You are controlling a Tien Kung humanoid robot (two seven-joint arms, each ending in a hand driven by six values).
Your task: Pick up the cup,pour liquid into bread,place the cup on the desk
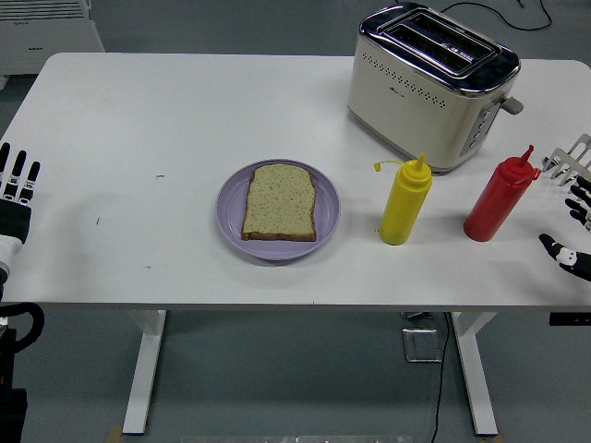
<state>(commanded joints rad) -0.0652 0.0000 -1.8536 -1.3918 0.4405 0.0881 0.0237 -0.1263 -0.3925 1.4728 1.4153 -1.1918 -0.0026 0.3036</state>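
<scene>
The red squeeze bottle (499, 199) stands upright on the counter (185, 111) just beside the right hand (574, 217), whose fingers are spread and empty.

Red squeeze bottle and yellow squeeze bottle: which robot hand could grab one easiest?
Probably the right hand: it is open beside the red squeeze bottle, near the yellow squeeze bottle. The left hand rests at the table's far-left edge.

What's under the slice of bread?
The brown-crusted slice of bread lies on a round lilac plate, which sits on the white table. The plate's middle is covered by the bread, so it cannot be seen.
</scene>
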